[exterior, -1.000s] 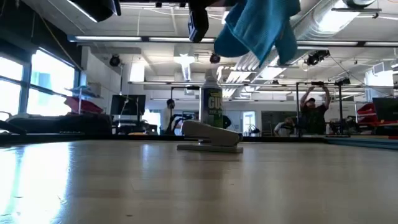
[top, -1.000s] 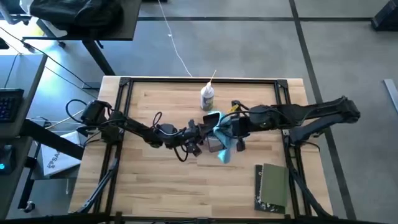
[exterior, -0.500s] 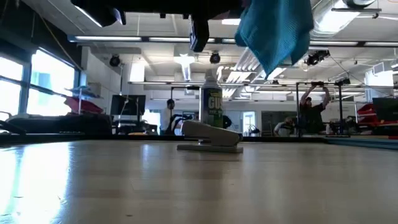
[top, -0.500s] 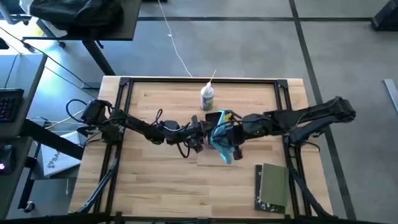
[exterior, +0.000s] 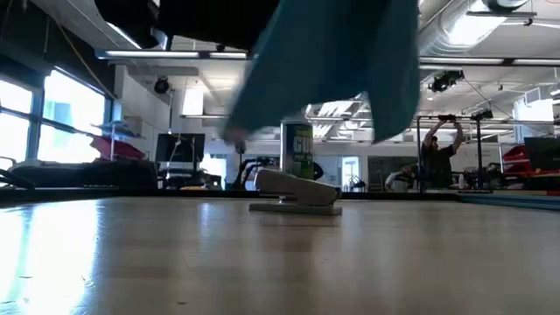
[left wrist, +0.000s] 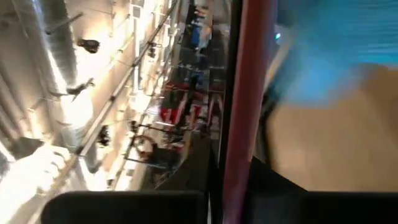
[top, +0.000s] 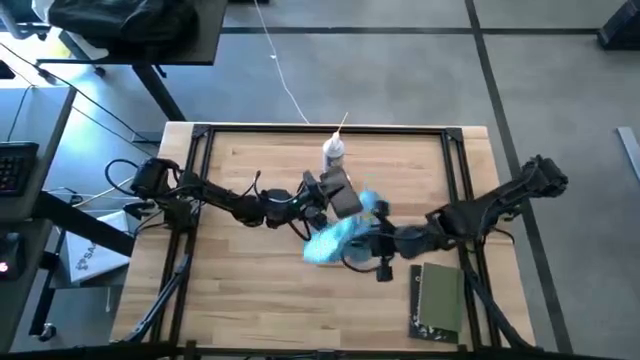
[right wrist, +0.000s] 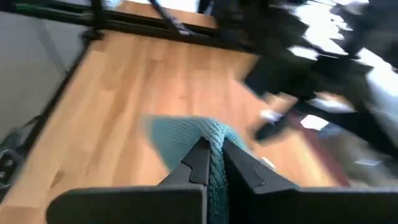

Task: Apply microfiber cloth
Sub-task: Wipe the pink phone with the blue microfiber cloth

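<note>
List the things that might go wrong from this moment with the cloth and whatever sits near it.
The microfiber cloth is pinched only at a fold by the right gripper; most of it hangs loose, so it may slip out.

The hanging cloth sweeps low over the pale grey oblong thing and in front of the small bottle; a trailing edge could drag one or tip the other.

The left gripper sits close to the cloth and right arm, so the arms may bump.

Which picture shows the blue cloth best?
The high view: the microfiber cloth shows whole, hanging from the right gripper. The right wrist view shows it pinched between the fingers. The low and left wrist views show only blue blur.
</note>
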Controlling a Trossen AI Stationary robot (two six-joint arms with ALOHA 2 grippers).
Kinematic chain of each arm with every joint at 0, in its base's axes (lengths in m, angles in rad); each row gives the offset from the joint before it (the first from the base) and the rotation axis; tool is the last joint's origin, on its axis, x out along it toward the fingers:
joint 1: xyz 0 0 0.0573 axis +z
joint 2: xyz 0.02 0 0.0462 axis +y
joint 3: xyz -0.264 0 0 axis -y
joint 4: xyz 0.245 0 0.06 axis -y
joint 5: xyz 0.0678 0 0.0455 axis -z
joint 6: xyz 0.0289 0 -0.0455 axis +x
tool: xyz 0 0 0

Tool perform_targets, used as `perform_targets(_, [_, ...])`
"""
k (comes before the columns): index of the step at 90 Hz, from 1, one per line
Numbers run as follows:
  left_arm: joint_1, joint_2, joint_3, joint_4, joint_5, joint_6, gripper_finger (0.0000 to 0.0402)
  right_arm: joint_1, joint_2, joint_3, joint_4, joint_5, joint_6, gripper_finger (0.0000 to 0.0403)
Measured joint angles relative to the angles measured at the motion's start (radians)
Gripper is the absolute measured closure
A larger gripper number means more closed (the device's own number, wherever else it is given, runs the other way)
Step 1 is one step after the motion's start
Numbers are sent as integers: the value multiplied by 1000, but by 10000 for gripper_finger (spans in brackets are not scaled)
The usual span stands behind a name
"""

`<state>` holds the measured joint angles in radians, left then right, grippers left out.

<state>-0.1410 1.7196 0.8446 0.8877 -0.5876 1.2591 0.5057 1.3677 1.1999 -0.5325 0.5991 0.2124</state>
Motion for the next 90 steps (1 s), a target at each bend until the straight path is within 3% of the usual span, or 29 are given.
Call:
perform_targets(9, [-39,-11,-55,-5,-40,-60,392,35,3,-1,-200,135,208,403])
perform_targets(21, [-108,-48,-134,-3,-135,-96,392,52,0,-44,-433,222,524,403])
perform_targets(34, [-190,-118,-214,2,-272,-125,392,49,0,-149,-623,222,870,403])
perform_targets(47, [-275,-196,-307,-7,-452,-139,391,45,-23,-308,-675,145,1141,403])
perform_targets(66, [-375,-300,-478,-31,-698,-191,383,45,-107,-488,-632,-14,1264,403])
perform_targets(90, [-396,-305,-614,-46,-704,-375,381,-4,-224,-548,-537,-236,1203,402])
